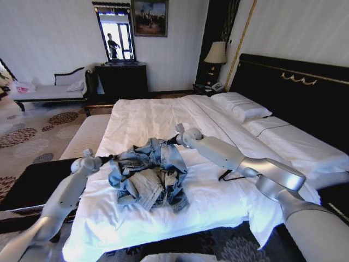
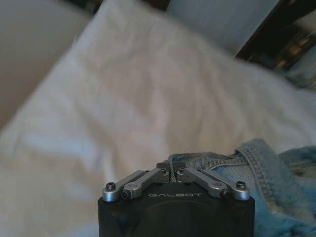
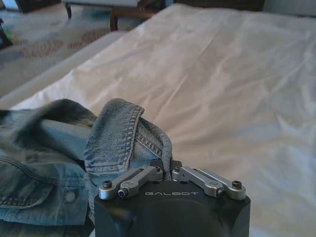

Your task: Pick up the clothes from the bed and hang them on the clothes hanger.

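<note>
Between the two grippers, the clothes (image 1: 148,173) lie in a crumpled heap on the white duvet of the bed (image 1: 163,117), near the foot end: one light-blue denim jacket, folds bunched, a cuffed sleeve end lying toward the foot of the bed.

Left gripper (image 1: 108,159): positioned at the jacket's left edge, arm reaching in from the bed's left side. In the left wrist view the left gripper (image 2: 171,174) has its finger links drawn together, closed on a hemmed edge of the clothes (image 2: 256,165); denim is pinched directly ahead of the fingertips and the rest of the fabric trails off to one side.

Right gripper (image 1: 173,141): positioned at the jacket's far right edge, arm extended across the mattress from the right. In the right wrist view the right gripper (image 3: 167,168) is likewise closed, clamped on a stitched denim band of the clothes (image 3: 116,131) that rises in a loop just ahead of the fingers. A pocket and button are visible on the fabric beside it.

Behind the right gripper, under the right forearm, a thin black clothes hanger (image 1: 230,176) lies flat on the duvet, well apart from the jacket and partly hidden by the arm.

Beyond both grippers, bare white bedding extends to the pillows (image 1: 240,105) and the black headboard (image 1: 297,90).
</note>
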{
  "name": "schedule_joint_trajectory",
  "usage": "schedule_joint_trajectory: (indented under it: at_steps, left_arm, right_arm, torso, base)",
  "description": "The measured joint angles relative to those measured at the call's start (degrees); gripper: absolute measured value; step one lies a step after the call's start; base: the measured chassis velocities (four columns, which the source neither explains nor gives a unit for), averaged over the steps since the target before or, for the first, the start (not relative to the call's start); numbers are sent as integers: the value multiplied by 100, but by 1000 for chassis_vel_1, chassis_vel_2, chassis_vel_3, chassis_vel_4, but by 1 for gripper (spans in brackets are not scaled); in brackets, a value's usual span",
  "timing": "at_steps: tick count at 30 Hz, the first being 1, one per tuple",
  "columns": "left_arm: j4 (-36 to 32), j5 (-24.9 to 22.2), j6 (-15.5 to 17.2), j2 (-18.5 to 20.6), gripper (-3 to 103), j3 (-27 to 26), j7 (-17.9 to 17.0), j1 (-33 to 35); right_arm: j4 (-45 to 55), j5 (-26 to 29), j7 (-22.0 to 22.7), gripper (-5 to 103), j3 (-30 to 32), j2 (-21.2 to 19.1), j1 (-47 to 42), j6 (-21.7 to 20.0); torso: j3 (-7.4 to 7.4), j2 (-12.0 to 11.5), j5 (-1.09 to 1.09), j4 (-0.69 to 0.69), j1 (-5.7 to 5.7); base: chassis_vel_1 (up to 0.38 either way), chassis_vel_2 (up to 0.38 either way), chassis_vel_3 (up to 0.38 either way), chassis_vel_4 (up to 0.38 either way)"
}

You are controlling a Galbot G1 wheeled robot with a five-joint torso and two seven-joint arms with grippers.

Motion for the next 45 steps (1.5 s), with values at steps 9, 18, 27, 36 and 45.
schedule_joint_trajectory:
  at_steps: [9,18,27,36,45]
  left_arm:
    - [-1302,-104,-784,601,2,-406,-140,213]
    - [-2113,-503,-1089,1326,2,-301,-484,-402]
    - [-2073,-824,-1198,1754,2,777,-662,-1956]
    - [-1661,-1304,-1157,1798,2,2367,-717,-4185]
    - [-2298,-1869,-1030,2136,2,2210,-1033,-4217]
  right_arm:
    - [1010,-84,256,3,419,-525,55,211]
    - [1353,1,607,3,787,-632,487,433]
    - [1389,89,945,3,959,-619,1045,622]
    - [1081,160,974,3,1015,-524,1694,836]
    - [1340,701,1024,3,1063,-923,1889,887]
  torso:
    - [0,0,0,-3,0]
    - [0,0,0,-2,0]
    - [0,0,0,2,0]
    - [1,0,2,-1,1]
    - [1,-1,1,-2,1]
  base:
    - [0,0,0,0]
    - [0,0,0,0]
    - [0,0,0,0]
    - [0,0,0,0]
    - [0,0,0,0]
